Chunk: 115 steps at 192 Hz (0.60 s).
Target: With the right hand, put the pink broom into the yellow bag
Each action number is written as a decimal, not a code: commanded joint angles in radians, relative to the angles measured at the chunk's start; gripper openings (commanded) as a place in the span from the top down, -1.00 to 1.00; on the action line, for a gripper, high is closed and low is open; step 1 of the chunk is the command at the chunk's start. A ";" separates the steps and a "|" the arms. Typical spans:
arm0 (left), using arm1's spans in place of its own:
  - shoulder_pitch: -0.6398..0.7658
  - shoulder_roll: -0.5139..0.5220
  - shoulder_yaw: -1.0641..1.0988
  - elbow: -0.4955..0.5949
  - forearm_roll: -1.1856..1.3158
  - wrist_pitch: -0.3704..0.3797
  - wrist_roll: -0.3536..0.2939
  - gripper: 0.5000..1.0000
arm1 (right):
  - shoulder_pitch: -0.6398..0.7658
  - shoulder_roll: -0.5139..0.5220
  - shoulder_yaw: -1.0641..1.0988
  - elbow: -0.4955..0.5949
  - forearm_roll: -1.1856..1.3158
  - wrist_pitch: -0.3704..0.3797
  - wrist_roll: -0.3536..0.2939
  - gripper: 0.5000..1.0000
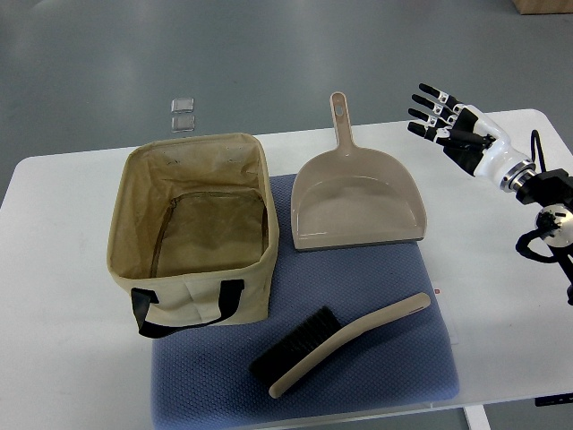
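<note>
A beige-pink hand broom (345,343) with black bristles lies on the blue mat (394,278) near the table's front, handle pointing up to the right. The open yellow-tan fabric bag (190,224) with black handles stands at the left, nothing inside it. My right hand (440,115) hovers high at the upper right, fingers spread and holding nothing, well away from the broom. The left arm does not show.
A matching dustpan (356,199) lies on the mat behind the broom, handle pointing away. The white table (63,296) carries the mat, bag, dustpan and broom. Two small clear objects (183,114) sit on the floor beyond the table's far edge.
</note>
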 commanded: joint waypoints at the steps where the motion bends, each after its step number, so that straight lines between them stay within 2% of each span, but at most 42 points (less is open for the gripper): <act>1: 0.000 0.000 0.000 -0.002 0.001 0.000 0.000 -1.00 | 0.000 0.000 0.000 0.000 0.000 0.001 0.000 -0.77; 115: 0.000 0.000 0.000 -0.001 0.000 0.000 0.000 -1.00 | 0.006 -0.012 0.001 0.000 0.000 0.002 0.000 -0.77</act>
